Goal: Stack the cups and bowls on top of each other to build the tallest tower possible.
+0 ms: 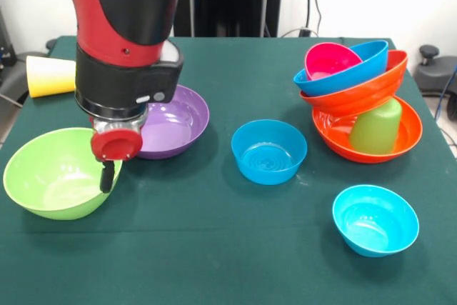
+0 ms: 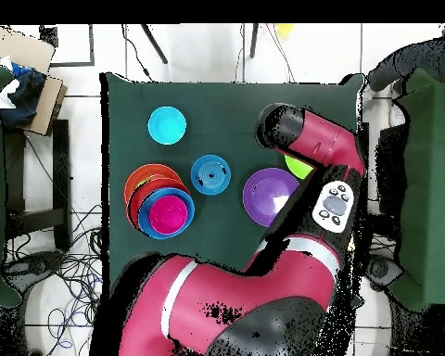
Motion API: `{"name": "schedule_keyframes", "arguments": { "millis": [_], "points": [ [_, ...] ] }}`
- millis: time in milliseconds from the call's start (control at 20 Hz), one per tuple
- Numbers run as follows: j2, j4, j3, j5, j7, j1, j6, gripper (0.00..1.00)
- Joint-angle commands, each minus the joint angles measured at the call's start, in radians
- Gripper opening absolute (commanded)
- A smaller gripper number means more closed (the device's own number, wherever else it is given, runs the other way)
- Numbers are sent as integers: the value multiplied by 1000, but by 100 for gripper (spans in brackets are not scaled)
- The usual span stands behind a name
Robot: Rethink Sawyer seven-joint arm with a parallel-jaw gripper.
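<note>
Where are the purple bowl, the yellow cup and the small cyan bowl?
purple bowl [image 1: 178,121]: front view, on its inner floor.
yellow cup [image 1: 50,76]: front view, on its side wall.
small cyan bowl [image 1: 374,221]: front view, on its inside.

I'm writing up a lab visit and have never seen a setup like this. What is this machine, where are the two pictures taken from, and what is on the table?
It is a red and black robot arm at a table covered in green cloth. One picture looks across the table at the robot; the other looks straight down. The arm's hand hangs at the rim of a lime green bowl; whether it grips anything cannot be told. Beside that are a purple bowl, a blue bowl, a small cyan bowl and a yellow cup on its side. At one side leans a tower: orange bowl, upturned green cup, orange bowl, blue bowl, pink bowl.
</note>
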Motion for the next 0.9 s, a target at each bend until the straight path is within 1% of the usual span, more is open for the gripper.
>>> {"name": "schedule_keyframes", "arguments": {
  "millis": [50, 350, 900],
  "points": [
    [35, -3, 65, -24, 88, 19, -38, 100],
    [29, 2, 66, -17, 90, 21, -33, 100],
    [38, -18, 57, -6, 111, 33, -23, 100]
  ]
}}
